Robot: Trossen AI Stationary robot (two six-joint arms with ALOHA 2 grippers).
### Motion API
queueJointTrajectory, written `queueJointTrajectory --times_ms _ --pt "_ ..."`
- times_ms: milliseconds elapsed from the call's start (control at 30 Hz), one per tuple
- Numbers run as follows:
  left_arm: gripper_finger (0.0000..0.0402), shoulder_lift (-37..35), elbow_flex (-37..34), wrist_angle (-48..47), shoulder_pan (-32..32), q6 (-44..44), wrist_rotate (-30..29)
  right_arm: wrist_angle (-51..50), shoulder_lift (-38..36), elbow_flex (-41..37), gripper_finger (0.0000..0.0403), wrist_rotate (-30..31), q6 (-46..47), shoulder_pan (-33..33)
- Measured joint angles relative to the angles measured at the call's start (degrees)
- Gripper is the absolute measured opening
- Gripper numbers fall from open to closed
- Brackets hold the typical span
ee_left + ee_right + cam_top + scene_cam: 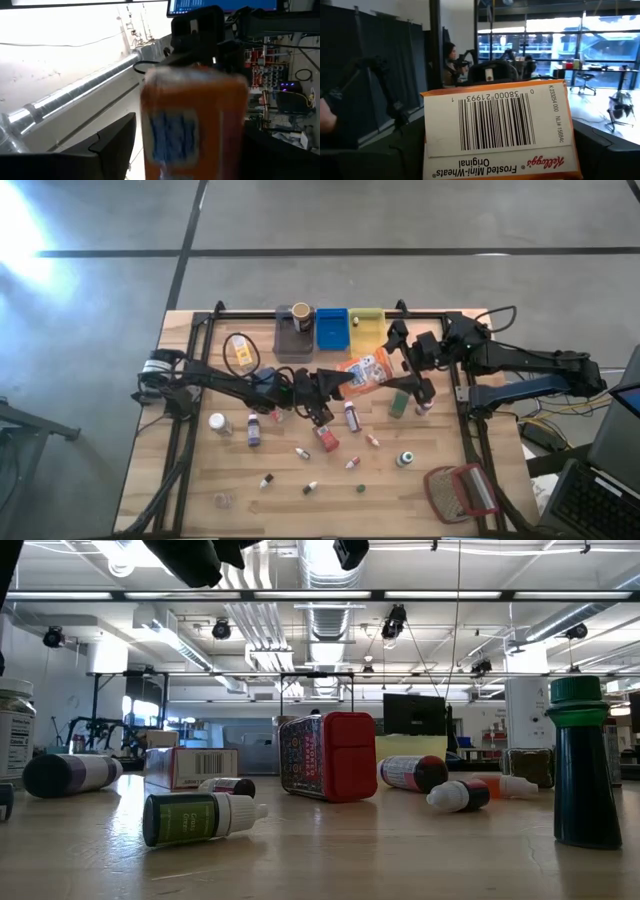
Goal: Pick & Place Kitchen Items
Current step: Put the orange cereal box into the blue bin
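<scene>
Orange cardboard, a small cereal box (366, 370) with a barcode panel, hung above the wooden table (440, 460) between the two claws, each clamped on one end of it. The left gripper (340, 380) held the box's nearer end, and in the left wrist view the box (195, 125) stood blurred straight ahead of the dark fingers (112, 142). The right gripper (398, 358) held the other end; from its wrist the box (500, 130) filled the space between its fingers, barcode facing the camera. Just behind both claws sat the grey bin (294, 332), blue bin (332, 328) and yellow bin (368, 323) in a row. Just below the left gripper lay a red packet (326, 439) and a dark-capped bottle (352, 416); a purple bottle (253, 429) lay further toward that arm's base. Beside the right gripper stood a green box (400, 404). Well apart, near the table's front corner on the right arm's side, rested a red-framed grey mesh object (462, 492)
</scene>
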Motion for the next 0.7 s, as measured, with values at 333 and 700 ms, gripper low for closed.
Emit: queueJointTrajectory --times_ms 333,700 --pt "0.0252 -0.02 0.02 -1.62 0.00 -2.53 0.06 -0.11 0.00 0.00 0.0301 0.36 -0.12 0.00" --pt "0.0192 -0.04 0.02 -1.60 0.04 -2.71 0.00 -0.03 0.00 0.01 0.0317 0.56 -0.28 -0.02"
